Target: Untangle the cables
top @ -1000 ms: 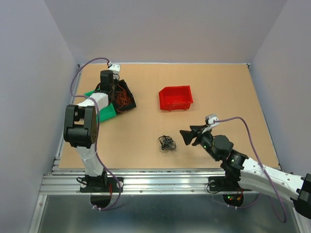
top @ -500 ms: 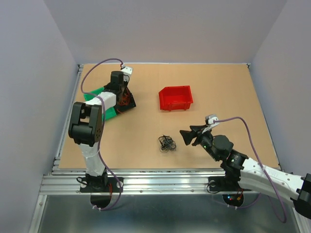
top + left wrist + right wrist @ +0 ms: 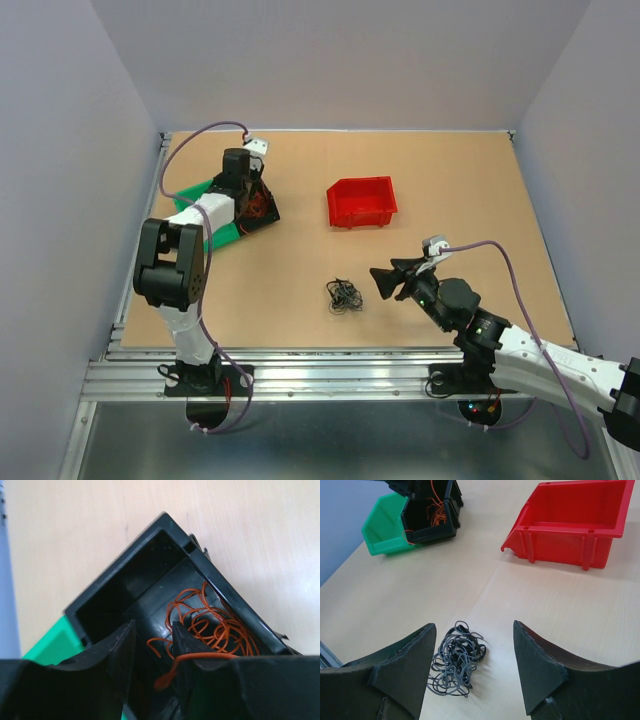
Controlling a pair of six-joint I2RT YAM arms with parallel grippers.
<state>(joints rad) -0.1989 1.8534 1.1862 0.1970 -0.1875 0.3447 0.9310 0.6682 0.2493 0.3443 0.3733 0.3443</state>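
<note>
Upper left in the top view, the left gripper point(image 3: 152, 630), jaws apart, hovers over orange cables point(image 3: 210, 620) in a black bin point(image 3: 125, 580). Mid-frame, dark grey cables point(image 3: 456, 662) lie bunched on the table point(image 3: 395, 595) before the right gripper point(image 3: 474, 626), its jaws spread wide
</note>
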